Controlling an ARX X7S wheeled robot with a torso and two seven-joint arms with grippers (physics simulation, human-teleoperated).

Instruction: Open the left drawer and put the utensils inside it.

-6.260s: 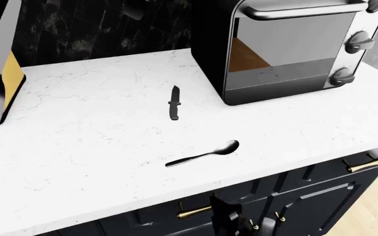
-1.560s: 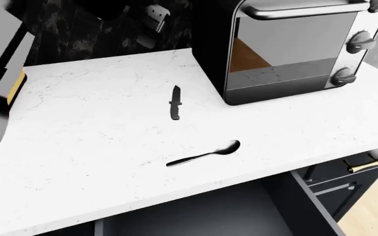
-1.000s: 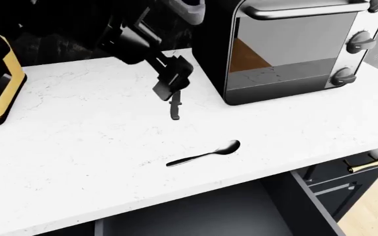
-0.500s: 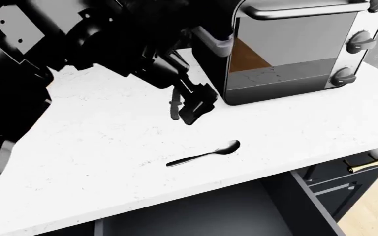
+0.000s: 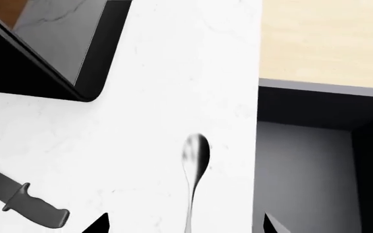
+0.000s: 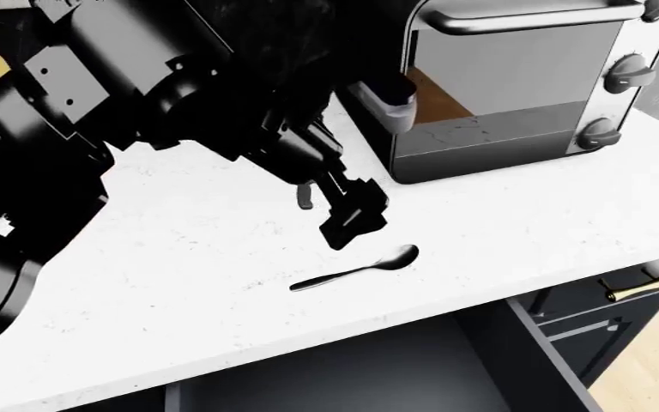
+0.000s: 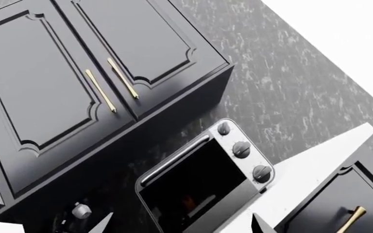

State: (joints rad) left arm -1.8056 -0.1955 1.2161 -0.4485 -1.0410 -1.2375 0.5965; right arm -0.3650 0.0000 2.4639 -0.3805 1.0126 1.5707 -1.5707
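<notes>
the wide black left drawer with its plain grey inside (image 6: 341, 378) stands pulled out below the front edge of the white marble countertop (image 6: 169, 257), its grey floor bare where it shows. in the left wrist view the same grey floor (image 5: 300, 179) lies just past the counter's straight front edge, with light wood flooring beyond it.

the slender black spoon with the oval bowl (image 6: 359, 269) lies flat on the counter near that front edge, handle running along it toward the robot's left and bowl toward the right, with bare stone all round it. the left wrist view shows the spoon (image 5: 195, 165) close to the edge and apart from the short pointed black knife (image 5: 21, 199), which lies flat further in. in the head view most of the knife is hidden behind the arm.

the black left gripper (image 6: 353, 221) hangs over the counter just behind the spoon, not touching it; its two fingertips show at the rim of the left wrist view, set apart with nothing between them.

the black and steel toaster oven (image 6: 501, 86) stands at the back right, well apart from the spoon.

the right gripper is raised and faces the upper black cabinet doors with brass pulls (image 7: 76, 82); its tips show spread apart and empty.
</notes>
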